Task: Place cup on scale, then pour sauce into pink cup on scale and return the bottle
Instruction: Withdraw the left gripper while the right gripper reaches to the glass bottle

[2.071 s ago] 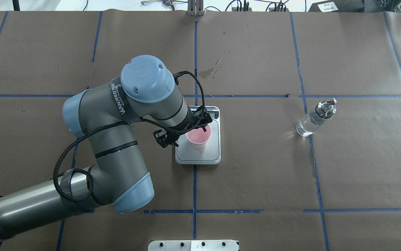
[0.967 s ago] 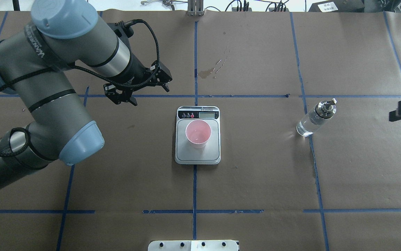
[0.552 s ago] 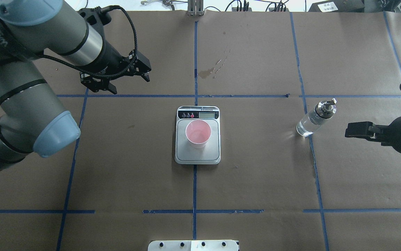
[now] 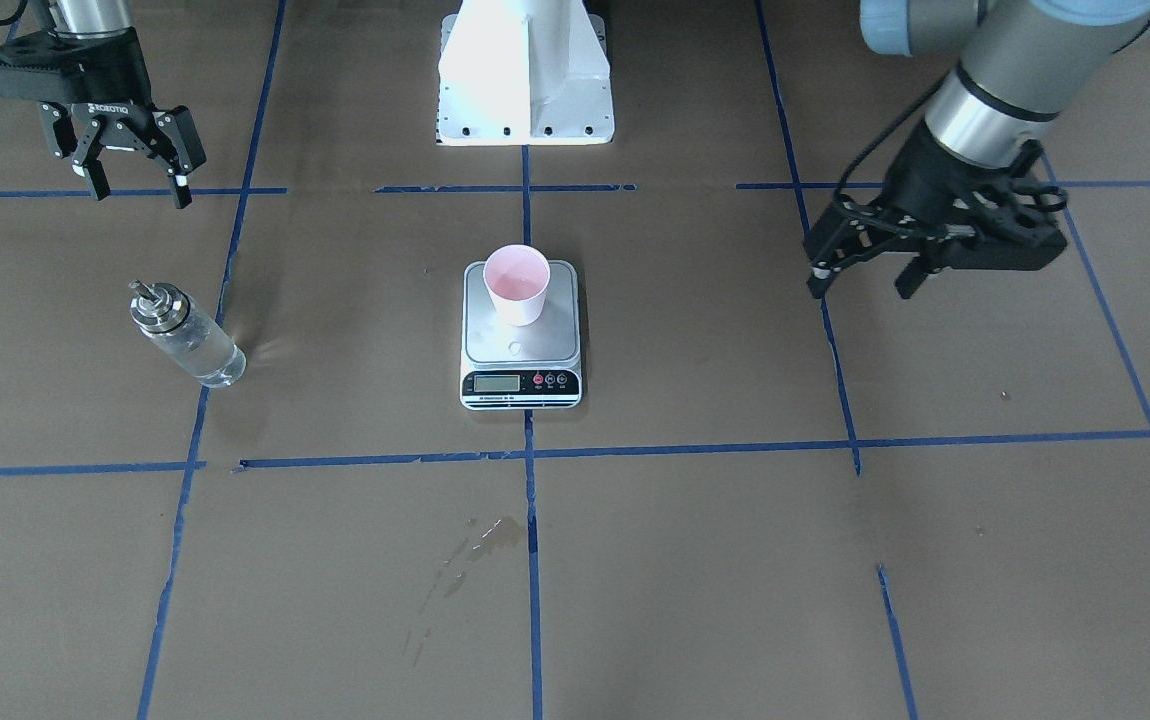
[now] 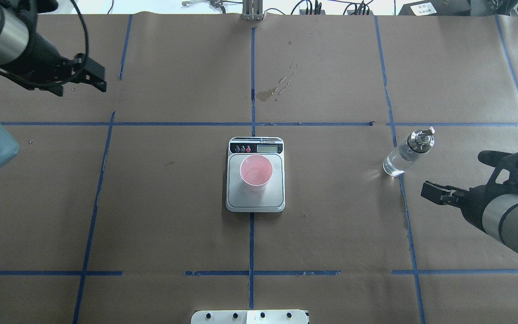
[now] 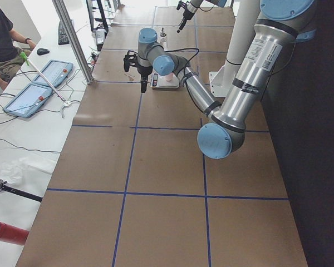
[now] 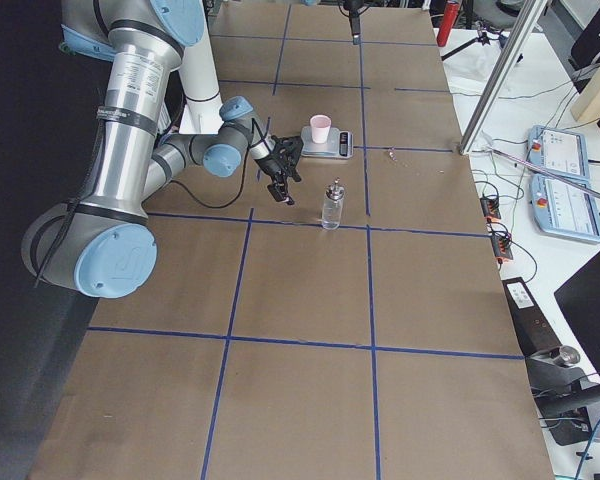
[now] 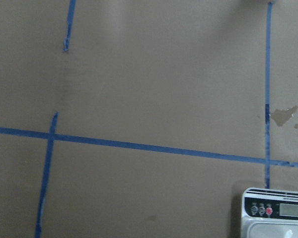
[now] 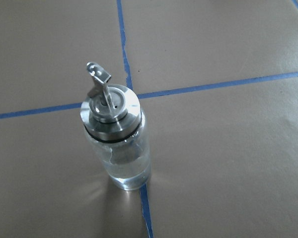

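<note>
Pink cup [image 5: 256, 172] is set upright on the scale [image 5: 255, 202], middle of the bench [image 5: 331, 234]. Glass bottle [image 5: 401, 157] is stood well apart on robot's R side, clear sauce [image 9: 129, 173] seen inside. R hand [image 4: 140, 188] is held wide open & empty near it, not touching. L hand [image 4: 860, 288] is likewise spread, nothing held. Bottle is judged rigid, slick, breakable: best gripped round the glass body below the steel cap [image 9: 109, 111], not the spout [image 9: 99, 79].

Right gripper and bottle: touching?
Apart. The front-facing view shows the open right gripper well clear of the bottle, with bare paper between them; the overhead view shows the gap too.
</note>
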Robot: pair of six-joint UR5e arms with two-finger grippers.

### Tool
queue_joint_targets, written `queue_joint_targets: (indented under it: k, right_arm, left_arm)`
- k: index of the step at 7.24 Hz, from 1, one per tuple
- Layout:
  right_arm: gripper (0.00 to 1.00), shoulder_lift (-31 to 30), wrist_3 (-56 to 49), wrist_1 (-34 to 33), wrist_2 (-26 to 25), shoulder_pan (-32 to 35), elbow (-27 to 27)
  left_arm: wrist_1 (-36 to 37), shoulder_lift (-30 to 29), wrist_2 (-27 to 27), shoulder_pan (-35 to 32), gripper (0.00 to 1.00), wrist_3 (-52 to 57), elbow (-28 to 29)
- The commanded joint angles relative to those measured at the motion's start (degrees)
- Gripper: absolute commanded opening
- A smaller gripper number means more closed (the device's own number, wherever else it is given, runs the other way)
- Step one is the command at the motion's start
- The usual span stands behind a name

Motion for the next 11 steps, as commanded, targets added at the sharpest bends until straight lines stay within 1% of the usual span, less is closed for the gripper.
queue_joint_targets:
  k: [1,2,3,4,5,6,7,11]
  right_arm:
    - [1.00,4.87,1.39,0.21,-9.38,-2.82,-5.47]
    - [1.00,7.16,1.39,0.12,-11.85,-3.17,-7.59]
    - [1.00,8.14,1.39,0.12,-15.79,-3.52,-10.39]
    - [1.00,10.76,1.12,0.12,-20.10,-4.75,-13.73]
    - [1.00,12.00,0.86,0.12,-22.57,-4.93,-16.11]
    - [1.00,12.45,0.77,0.12,-24.08,-5.20,-17.61]
    - [1.00,12.63,0.68,0.21,-24.35,-5.20,-17.89]
    - [1.00,15.09,-0.01,0.21,-24.44,-5.46,-22.02]
  left_arm:
    - [-0.14,8.55,0.19,-7.07,1.00,20.95,-0.13]
    - [-0.14,10.85,0.10,-10.41,1.00,30.37,0.66]
    - [-0.14,11.57,0.10,-12.09,1.00,35.07,1.62]
    - [-0.23,10.88,0.10,-12.28,1.00,35.55,3.81]
    - [-0.32,10.61,0.10,-12.28,1.00,35.56,4.44]
    - [-0.32,10.61,0.10,-12.37,1.00,35.65,4.45]
    - [-0.32,10.61,0.01,-12.37,1.00,35.65,4.45]
    - [-0.32,10.52,0.01,-12.46,1.00,35.65,4.45]
